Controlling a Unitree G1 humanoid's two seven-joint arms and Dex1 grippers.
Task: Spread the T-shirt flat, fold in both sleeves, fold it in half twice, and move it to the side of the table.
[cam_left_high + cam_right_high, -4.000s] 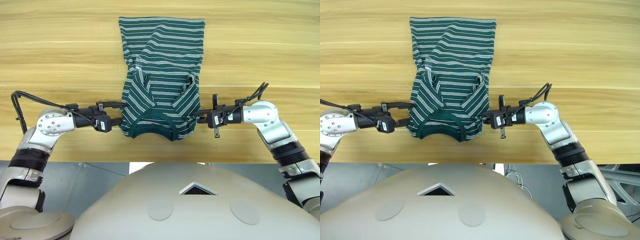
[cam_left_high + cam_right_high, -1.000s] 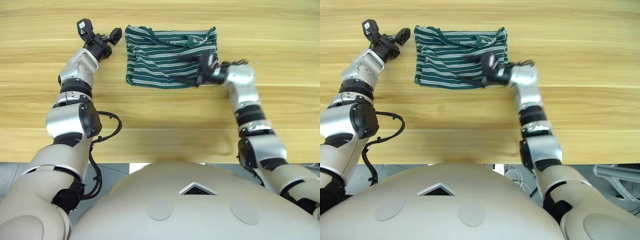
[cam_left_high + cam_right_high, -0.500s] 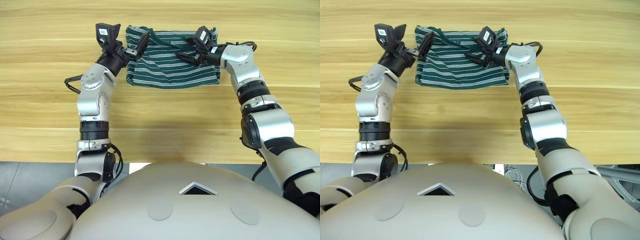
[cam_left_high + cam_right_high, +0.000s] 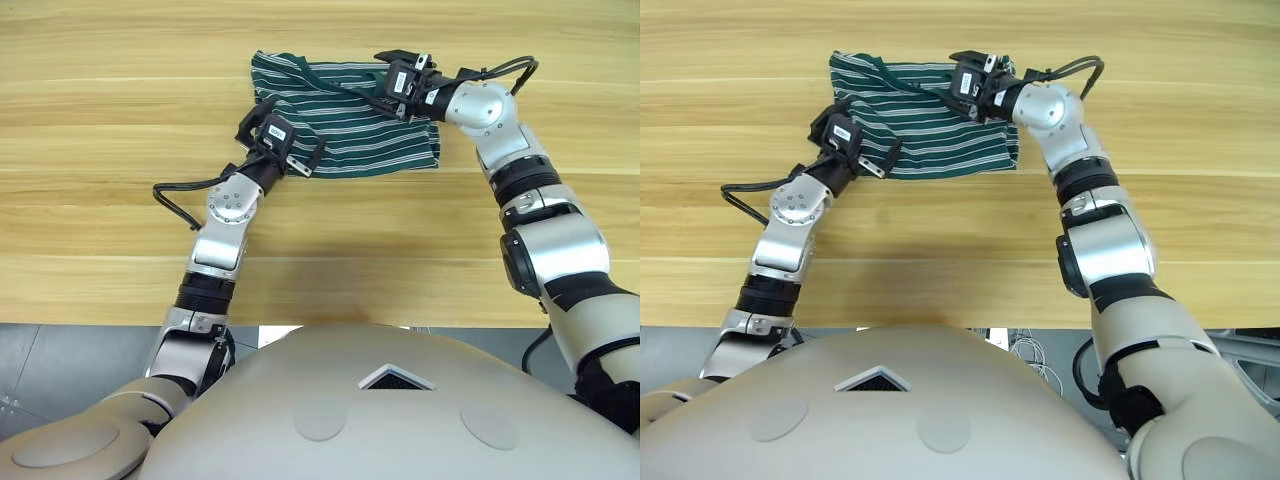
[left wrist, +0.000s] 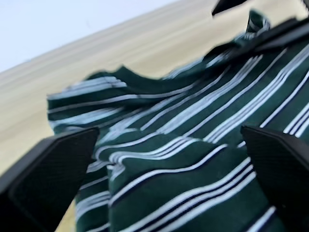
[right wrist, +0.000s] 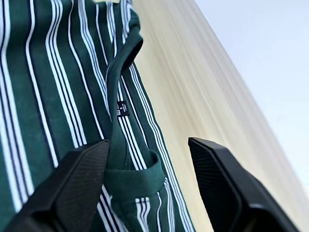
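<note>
Left gripper (image 4: 283, 142) spread wide, right gripper (image 4: 398, 78) part open, T-shirt (image 4: 345, 140) folded to a rectangle (dark green, white stripes)

Bright, even light; faint soft shadows.

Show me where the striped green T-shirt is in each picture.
Left eye view: T-shirt upper middle, folded on the wooden table.
Right eye view: T-shirt upper part, slightly further left.
Left wrist view: T-shirt close up, between the jaws.
Right wrist view: T-shirt close up, beyond the jaws.
Shared landmark: the table's pale planks.
</note>
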